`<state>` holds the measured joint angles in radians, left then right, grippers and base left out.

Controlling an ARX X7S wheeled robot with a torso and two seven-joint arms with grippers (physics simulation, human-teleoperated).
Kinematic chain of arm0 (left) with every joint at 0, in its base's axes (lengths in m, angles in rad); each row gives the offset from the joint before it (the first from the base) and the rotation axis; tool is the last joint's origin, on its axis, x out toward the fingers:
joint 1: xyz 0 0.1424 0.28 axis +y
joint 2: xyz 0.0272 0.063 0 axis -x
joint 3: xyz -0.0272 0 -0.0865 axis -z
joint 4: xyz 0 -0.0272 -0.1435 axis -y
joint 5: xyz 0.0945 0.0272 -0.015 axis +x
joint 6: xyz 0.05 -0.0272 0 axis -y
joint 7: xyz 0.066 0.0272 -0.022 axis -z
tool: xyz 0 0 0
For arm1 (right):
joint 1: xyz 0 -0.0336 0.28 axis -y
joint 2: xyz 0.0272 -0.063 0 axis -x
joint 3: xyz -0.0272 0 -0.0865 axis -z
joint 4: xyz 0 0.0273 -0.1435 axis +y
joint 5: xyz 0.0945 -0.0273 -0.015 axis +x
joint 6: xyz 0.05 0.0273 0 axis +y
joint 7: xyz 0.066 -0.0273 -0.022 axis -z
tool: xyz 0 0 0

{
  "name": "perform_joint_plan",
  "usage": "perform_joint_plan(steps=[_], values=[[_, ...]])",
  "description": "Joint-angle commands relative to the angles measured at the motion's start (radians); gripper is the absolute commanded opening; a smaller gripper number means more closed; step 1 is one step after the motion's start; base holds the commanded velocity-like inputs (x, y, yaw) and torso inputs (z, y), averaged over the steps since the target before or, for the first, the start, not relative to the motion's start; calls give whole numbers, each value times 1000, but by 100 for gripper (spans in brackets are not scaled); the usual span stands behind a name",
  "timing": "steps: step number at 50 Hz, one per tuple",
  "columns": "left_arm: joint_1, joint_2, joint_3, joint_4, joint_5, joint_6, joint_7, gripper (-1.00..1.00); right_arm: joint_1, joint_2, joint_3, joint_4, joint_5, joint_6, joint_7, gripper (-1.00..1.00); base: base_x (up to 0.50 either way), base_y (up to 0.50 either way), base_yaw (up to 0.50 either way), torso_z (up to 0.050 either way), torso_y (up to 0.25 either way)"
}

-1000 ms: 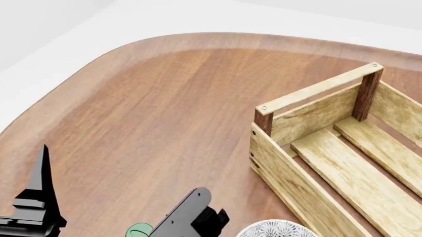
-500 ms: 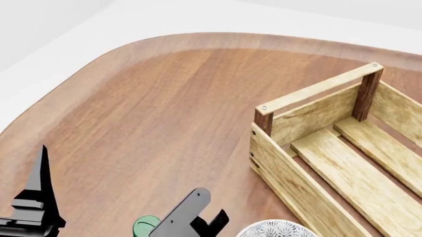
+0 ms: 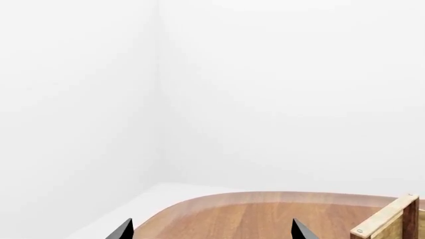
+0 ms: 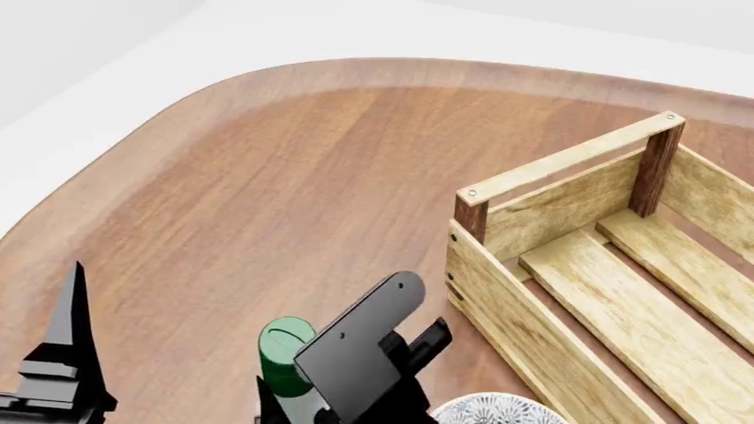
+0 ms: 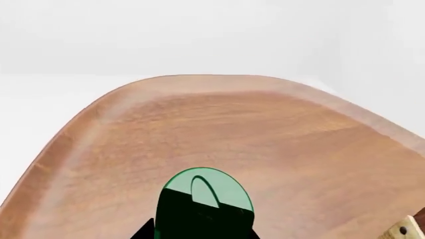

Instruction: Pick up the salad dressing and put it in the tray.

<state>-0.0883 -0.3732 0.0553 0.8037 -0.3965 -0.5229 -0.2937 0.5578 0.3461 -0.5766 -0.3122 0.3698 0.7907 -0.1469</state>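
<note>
Head view: right gripper (image 4: 309, 389) is clamped on the salad dressing (image 4: 282, 355), green cap showing w/ a bit of pale bottle body under it, held up off the tabletop (image 4: 271, 185). Bottle sits near the tray (image 4: 554, 208), on the side of its long wall, not inside it. Tray's a slatted wooden crate w/ dark brown corner posts, bare slats visible on its floor. A grey-white patterned bowl (image 4: 493, 410) peeks in just beside the tray's near corner, right next to the gripper's black body.

Left gripper (image 4: 69, 353) is well apart from the tray, over the far side of the tabletop from it; black fingers pointing up.

Left wrist view: two dark fingertips (image 3: 302, 231) stand apart w/ nothing between them, so that gripper's spread & empty. One tray corner (image 3: 391, 221) shows at the frame edge, rounded tabletop (image 3: 265, 219) and white walls beyond.

Right wrist view: green cap of the salad dressing (image 5: 206, 199) fills the area btwn the black fingers, seen close up; tabletop (image 5: 219, 124) curves away behind it, and a sliver of the tray (image 5: 406, 230) shows at the corner.
</note>
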Motion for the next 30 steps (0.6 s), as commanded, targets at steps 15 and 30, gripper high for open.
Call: perform_joint_plan(steps=[15, 30], values=[[3, -12, 12, -2, 8, 5, -11, 100, 162, 56, 235, -198, 86, 257, 96, -100, 0, 0, 0, 0, 0], [5, -15, 25, -5, 15, 11, -16, 100, 268, 103, 371, -223, 124, 377, 129, -100, 0, 0, 0, 0, 1]])
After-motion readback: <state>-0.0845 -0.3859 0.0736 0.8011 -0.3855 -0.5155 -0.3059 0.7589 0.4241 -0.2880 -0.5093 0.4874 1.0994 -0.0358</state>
